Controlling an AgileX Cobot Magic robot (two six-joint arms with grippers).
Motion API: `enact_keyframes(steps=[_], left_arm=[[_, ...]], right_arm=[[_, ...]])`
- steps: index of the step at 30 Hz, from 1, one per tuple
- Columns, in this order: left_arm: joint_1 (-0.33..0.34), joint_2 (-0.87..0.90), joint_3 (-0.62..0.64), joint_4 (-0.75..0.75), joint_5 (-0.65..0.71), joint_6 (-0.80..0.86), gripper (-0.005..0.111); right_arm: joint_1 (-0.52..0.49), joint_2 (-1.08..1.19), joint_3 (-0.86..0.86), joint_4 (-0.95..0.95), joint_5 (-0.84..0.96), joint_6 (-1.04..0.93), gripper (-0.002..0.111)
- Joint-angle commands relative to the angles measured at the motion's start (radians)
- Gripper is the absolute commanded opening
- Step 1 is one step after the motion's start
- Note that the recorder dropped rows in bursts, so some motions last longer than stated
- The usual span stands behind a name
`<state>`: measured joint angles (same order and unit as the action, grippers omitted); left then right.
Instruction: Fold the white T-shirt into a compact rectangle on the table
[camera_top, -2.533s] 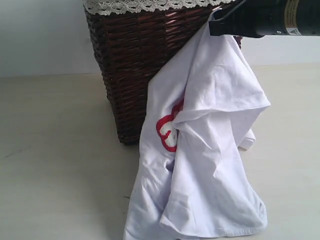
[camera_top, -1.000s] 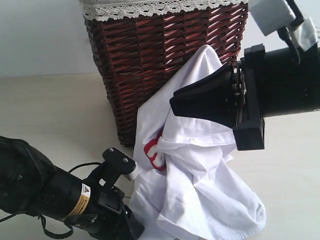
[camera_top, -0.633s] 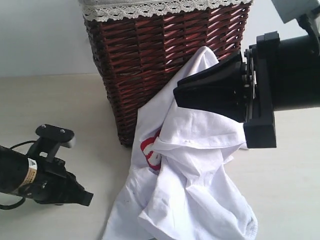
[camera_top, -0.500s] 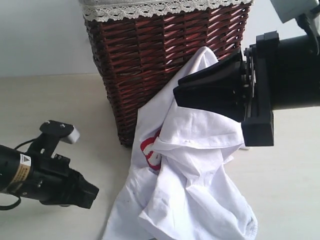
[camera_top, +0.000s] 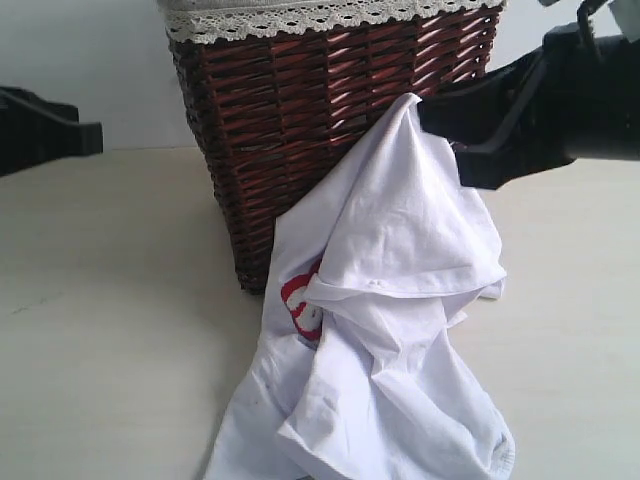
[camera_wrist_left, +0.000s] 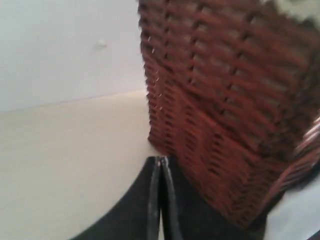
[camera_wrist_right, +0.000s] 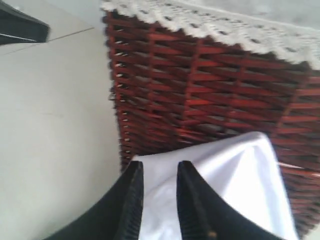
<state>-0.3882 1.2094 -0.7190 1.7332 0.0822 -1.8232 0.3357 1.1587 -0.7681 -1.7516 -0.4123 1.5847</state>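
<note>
White T-shirt (camera_top: 400, 300) hangs crumpled against the wicker basket's (camera_top: 290, 120) front, its lower part pooled on the surface (camera_top: 110, 330). Right hand (camera_top: 425, 105) sits at its peak, fingers parted with nothing between them. Left hand (camera_wrist_left: 161, 160) closed, empty, at left.

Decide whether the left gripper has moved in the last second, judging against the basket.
Yes. The left gripper has pulled back and away left, staying at about the same height.
</note>
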Motion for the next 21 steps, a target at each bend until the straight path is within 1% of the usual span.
enact_keyframes(steps=[1, 3, 7, 9, 12, 14, 16, 17, 19, 21], left_arm=[[0.000, -0.016, -0.074, -0.012, -0.082, -0.013, 0.000], [0.000, -0.018, -0.102, -0.009, -0.122, -0.013, 0.000], [0.000, -0.037, -0.157, 0.011, -0.145, 0.013, 0.000], [0.000, -0.075, -0.189, 0.011, -0.133, 0.089, 0.000], [0.000, -0.166, -0.201, 0.011, -0.122, 0.095, 0.000], [0.000, -0.229, -0.185, 0.011, -0.125, 0.095, 0.000], [0.000, -0.294, -0.158, 0.011, -0.130, 0.097, 0.000], [0.000, -0.328, -0.140, 0.011, -0.154, 0.097, 0.000], [0.000, -0.368, -0.118, 0.011, -0.287, 0.115, 0.000], [0.000, -0.351, -0.113, 0.011, -0.505, 0.110, 0.000]], right_arm=[[0.002, -0.042, -0.007, 0.007, 0.263, 0.022, 0.025], [0.002, -0.068, -0.007, 0.007, 0.353, 0.041, 0.025], [0.002, -0.103, -0.007, 0.007, 0.453, 0.039, 0.023], [0.002, -0.116, -0.007, 0.007, 0.453, 0.039, 0.022], [0.002, -0.140, -0.007, 0.007, 0.412, 0.037, 0.020], [0.002, -0.165, -0.007, 0.007, 0.385, 0.040, 0.014], [0.002, -0.201, -0.007, 0.007, 0.353, 0.040, 0.002], [0.002, -0.221, -0.003, 0.007, 0.337, 0.040, 0.000], [0.002, -0.252, 0.008, 0.007, 0.283, 0.079, 0.000], [0.002, -0.262, 0.013, 0.007, 0.160, 0.153, 0.000]])
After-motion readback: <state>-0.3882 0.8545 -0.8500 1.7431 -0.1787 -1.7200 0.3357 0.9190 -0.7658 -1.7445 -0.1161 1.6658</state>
